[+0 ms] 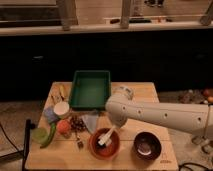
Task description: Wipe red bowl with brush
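The small whitish brush (103, 139) lies slantwise inside the round, shallow, terracotta-red bowl (92, 147). Its long axis runs from near left up to far right, towards my pincer (111, 132). The pincer hangs at the bowl's far right rim, at the brush's upper end. It merges with the pale brush, so I cannot tell whether it grips it. The bowl sits at the wooden table's (55, 158) near edge, beside a dark brown glossy bowl (147, 145).
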